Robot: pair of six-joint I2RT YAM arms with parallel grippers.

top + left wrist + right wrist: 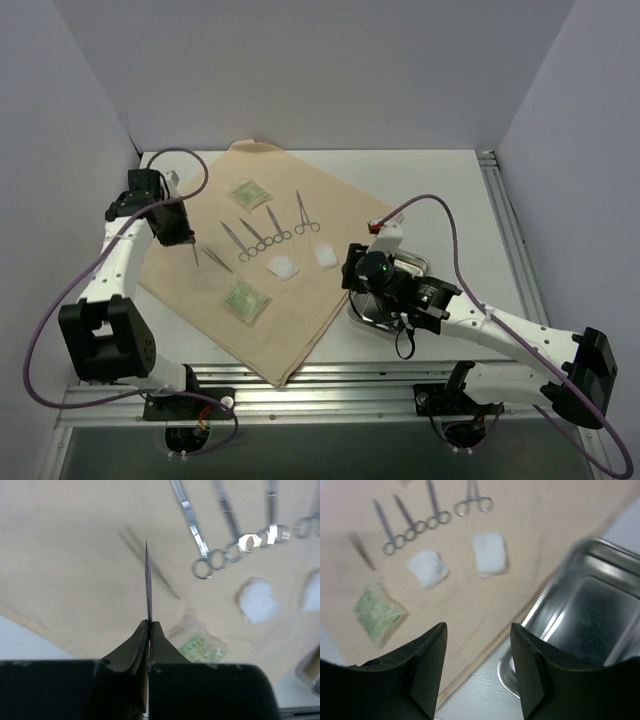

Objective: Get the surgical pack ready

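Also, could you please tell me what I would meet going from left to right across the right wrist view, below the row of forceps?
green packet → first gauze pad → second gauze pad → steel tray

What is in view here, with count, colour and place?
cloth: one, tan, spread on the table.
forceps: four, silver, rowed on the cloth.
gauze pads: two, white, on the cloth near the forceps.
green packets: two, green, on the cloth, far and near.
steel tray: one, shiny, right of the cloth.
thin pointed tool: one, silver, in the left gripper.
left gripper: one, black, shut on the tool.
right gripper: one, black, open, by the tray.
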